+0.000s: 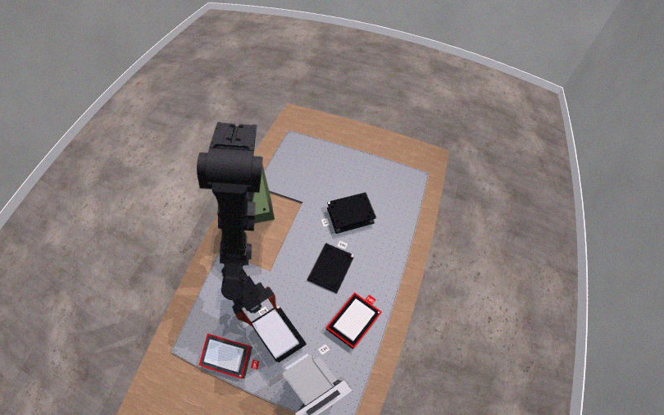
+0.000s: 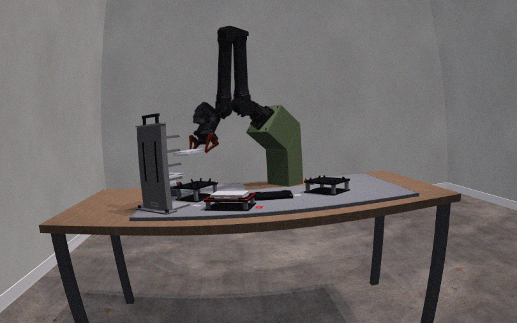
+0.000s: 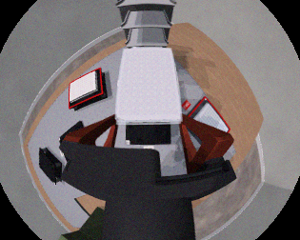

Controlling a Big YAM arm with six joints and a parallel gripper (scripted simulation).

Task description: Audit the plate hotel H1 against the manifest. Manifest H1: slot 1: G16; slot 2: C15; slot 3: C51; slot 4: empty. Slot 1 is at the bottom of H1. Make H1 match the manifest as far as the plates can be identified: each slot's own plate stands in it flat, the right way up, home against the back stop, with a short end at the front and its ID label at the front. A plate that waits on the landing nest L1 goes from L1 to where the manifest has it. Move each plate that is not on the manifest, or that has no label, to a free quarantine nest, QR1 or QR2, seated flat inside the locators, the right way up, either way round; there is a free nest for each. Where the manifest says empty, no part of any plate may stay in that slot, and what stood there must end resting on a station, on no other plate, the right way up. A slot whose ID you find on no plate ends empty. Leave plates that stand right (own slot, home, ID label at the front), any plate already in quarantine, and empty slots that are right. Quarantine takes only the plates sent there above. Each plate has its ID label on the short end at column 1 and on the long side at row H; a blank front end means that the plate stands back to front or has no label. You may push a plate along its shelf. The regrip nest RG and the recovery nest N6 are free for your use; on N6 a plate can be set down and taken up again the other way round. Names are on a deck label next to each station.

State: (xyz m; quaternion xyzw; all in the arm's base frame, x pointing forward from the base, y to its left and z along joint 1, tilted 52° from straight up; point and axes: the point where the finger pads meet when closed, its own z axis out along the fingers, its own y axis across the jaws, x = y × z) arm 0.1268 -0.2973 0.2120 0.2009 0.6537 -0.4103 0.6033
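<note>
I am gripping a white plate (image 2: 186, 152) by its near short end; the gripper (image 2: 201, 147) has its jaws standing wide and closed on the plate's two long sides. The plate is hanging level in the air just in front of the hotel (image 2: 152, 160), about level with its third shelf up, far end pointing at the open shelves. Nothing is standing between plate and hotel. A black nest (image 2: 198, 184) is sitting on the deck directly below the plate, at the hotel's foot.

I am counting five nests. Two are red-rimmed: one (image 1: 342, 310) to one side of the hotel, holding a white plate (image 1: 353, 319), the other (image 1: 203, 350) on the opposite side, holding a greyish plate (image 1: 224, 355). Three are black, the two farther from the hotel (image 1: 330, 266) (image 1: 351, 211) carrying nothing. The hotel is showing four shelves, with something pale (image 2: 176, 175) lying on the lowest.
</note>
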